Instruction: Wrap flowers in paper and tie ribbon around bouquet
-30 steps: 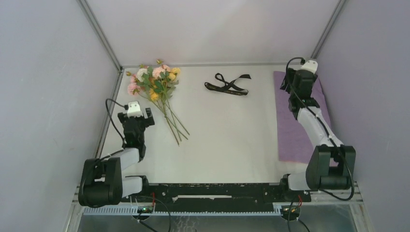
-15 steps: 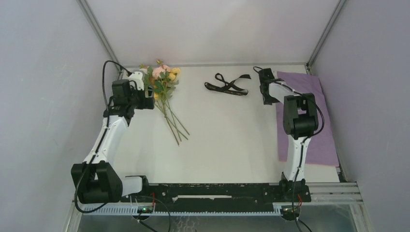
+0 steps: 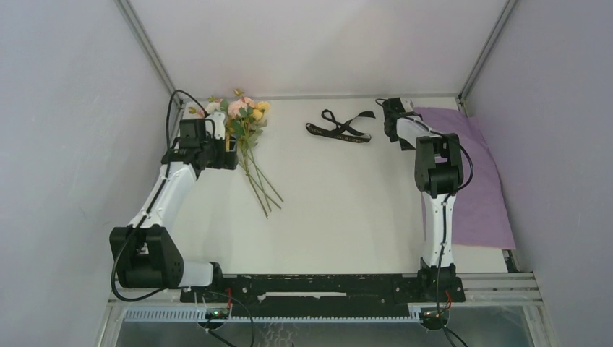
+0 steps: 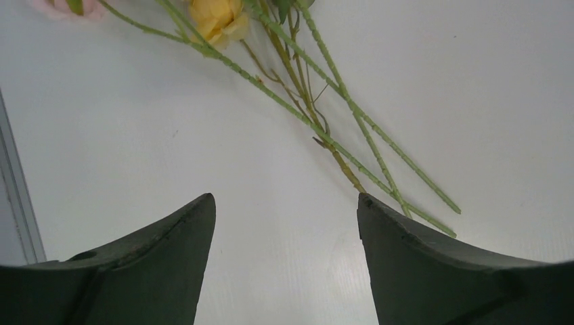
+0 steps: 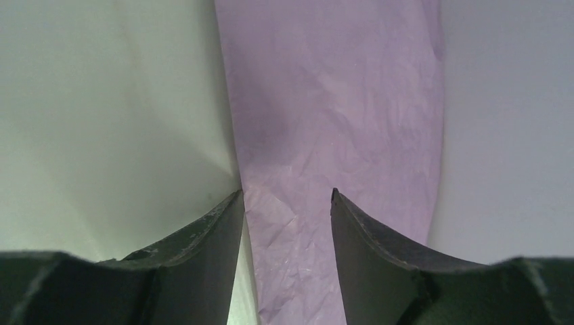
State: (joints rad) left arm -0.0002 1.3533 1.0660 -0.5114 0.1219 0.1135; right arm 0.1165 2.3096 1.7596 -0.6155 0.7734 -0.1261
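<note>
The flowers [image 3: 242,119] lie at the far left of the table, blooms toward the back and thin green stems [image 4: 325,128] fanning toward the middle. My left gripper [image 3: 231,150] [image 4: 285,196] is open just left of the stems, with only bare table between its fingers. The purple paper [image 3: 473,181] [image 5: 338,101] lies flat along the right wall. My right gripper [image 3: 391,117] [image 5: 285,191] is at the paper's far left corner. Its jaws are open and straddle the paper's left edge. The black ribbon [image 3: 340,129] lies looped at the back middle, untouched.
Grey enclosure walls [image 3: 79,108] stand close on the left, right and back, with metal corner posts [image 3: 148,50]. The white table [image 3: 340,210] stretches between the flowers and the paper. A metal side rail [image 4: 17,203] shows at the left wrist view's left edge.
The left arm rose a little and turned beside the flower stems. The right arm came down and turned at the paper's far left corner. Both jaws narrowed somewhat. The paper's near end shifted right.
</note>
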